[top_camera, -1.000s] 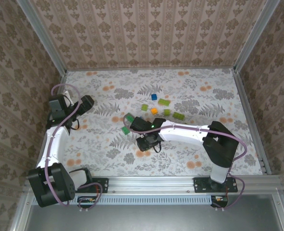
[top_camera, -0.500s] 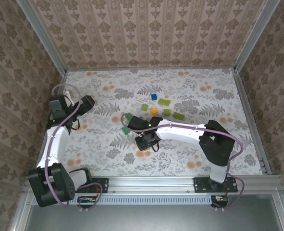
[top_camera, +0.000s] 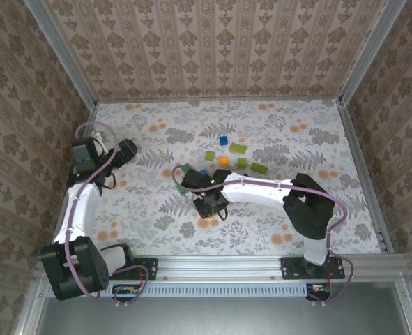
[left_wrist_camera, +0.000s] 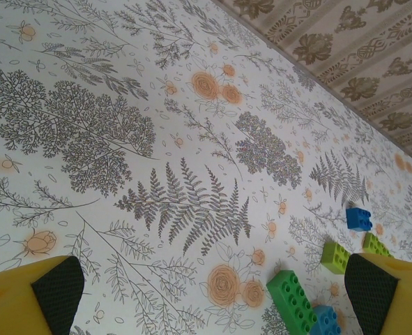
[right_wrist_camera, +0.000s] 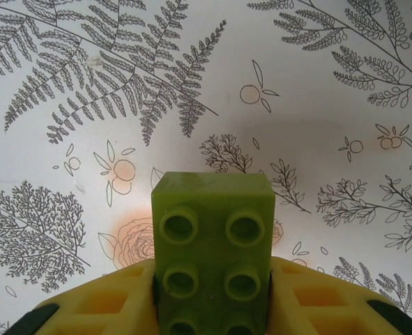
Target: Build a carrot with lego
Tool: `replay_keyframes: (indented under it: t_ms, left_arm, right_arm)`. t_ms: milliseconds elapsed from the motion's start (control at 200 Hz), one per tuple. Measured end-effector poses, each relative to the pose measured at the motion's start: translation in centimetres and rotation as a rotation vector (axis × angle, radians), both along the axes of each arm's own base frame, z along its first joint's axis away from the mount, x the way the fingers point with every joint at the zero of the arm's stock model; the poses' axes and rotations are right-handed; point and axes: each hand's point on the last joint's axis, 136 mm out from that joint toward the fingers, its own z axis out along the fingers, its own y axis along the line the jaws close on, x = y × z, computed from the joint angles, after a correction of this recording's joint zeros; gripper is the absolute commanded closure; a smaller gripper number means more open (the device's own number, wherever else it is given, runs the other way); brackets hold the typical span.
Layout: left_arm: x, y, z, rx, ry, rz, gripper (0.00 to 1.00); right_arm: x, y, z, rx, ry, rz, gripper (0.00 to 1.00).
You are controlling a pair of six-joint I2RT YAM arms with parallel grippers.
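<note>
Clamping a lime brick [right_wrist_camera: 212, 230] between the yellow fingers [right_wrist_camera: 101, 307] of the right gripper [right_wrist_camera: 212, 314], studs turned toward the wrist camera. Shows four studs whole and loses the nearest pair to the bottom edge of the frame. Throws a soft shadow on the fern-print table [right_wrist_camera: 331, 84] just beyond; cannot tell whether touching the surface or held clear of it. Seen from overhead, places the right gripper [top_camera: 210, 204] at mid-table, with the brick tucked beneath its dark body.

Standing spread wide on the other side, grasping nothing: left gripper [left_wrist_camera: 216, 286], with its fingers [left_wrist_camera: 58, 289] cut off at the two bottom corners of the wrist view. Seen from overhead, puts the left gripper [top_camera: 127, 149] near the table's left edge, well apart from the right gripper.

Lying loose beyond the right gripper, around the middle of the table: the rest of the lego [top_camera: 242, 162]. Reads from above as a blue brick [top_camera: 223, 139], an orange brick [top_camera: 224, 160] and several lime pieces, too small to tell whether any are joined. Tucks a green brick [top_camera: 187, 169] and a second blue brick [top_camera: 203, 172] just beside the right arm's wrist, partly covered by it.

Repeats in the left wrist view: green brick [left_wrist_camera: 291, 300] with the second blue brick [left_wrist_camera: 324, 322] at its near end, cropped by the bottom edge, touching or merely beside, cannot tell. Farther off, shows the blue brick [left_wrist_camera: 357, 218] whole and a lime piece half hidden behind the right-hand finger.
</note>
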Motion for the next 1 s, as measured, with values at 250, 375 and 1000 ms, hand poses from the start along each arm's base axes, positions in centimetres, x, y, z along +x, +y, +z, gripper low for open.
replay_keyframes:
  t_ms: [250,375,1000]
  left_arm:
    - [0.0,0.0,0.0,0.0,0.001,0.0,0.0]
    - [0.0,0.0,0.0,0.003,0.0,-0.002,0.0]
    - [0.0,-0.2,0.0,0.006,-0.001,-0.01,0.0]
  right_arm:
    - [0.0,0.0,-0.1,-0.009,0.005,0.006,0.65]
    - [0.1,0.0,0.1,-0.014,-0.001,0.026,0.65]
    - [0.7,-2.9,0.3,-0.121,0.004,0.204,0.62]
